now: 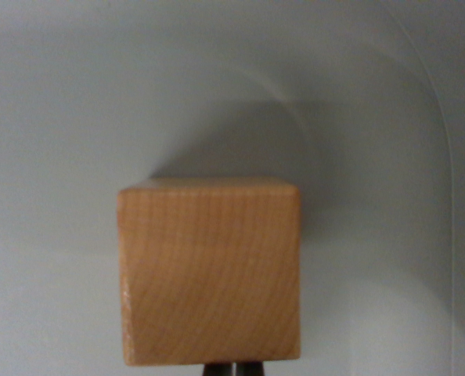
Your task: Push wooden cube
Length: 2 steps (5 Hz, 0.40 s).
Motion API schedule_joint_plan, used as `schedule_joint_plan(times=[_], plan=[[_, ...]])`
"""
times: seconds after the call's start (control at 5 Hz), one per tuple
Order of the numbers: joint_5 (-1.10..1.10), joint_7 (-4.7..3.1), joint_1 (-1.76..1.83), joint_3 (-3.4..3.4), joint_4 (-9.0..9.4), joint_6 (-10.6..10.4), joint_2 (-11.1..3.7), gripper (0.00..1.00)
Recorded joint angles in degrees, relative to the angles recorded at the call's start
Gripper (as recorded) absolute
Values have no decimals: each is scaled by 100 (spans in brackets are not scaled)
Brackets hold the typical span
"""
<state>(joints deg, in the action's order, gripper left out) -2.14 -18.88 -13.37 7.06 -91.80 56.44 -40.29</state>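
Observation:
A light wooden cube fills the lower middle of the wrist view, showing one grained face and a thin strip of its top. It rests on a pale grey surface and casts a soft shadow behind it and to the wrist view's right. Only the two dark tips of my gripper show, at the bottom edge just under the cube's near face. They stand pressed together, shut, with nothing between them, right against or very close to the cube. The rest of the gripper is out of frame.
A faint curved line runs down the wrist view's right side, like a rounded edge or seam in the grey surface. Nothing else shows around the cube.

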Motion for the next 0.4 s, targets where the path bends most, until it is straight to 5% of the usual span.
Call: schedule_joint_plan(times=[0.2, 0.4], plan=[[0, 0, 0, 0, 0, 0, 0, 100], [-9, 24, 5, -15, -237, 98, -140, 100]])
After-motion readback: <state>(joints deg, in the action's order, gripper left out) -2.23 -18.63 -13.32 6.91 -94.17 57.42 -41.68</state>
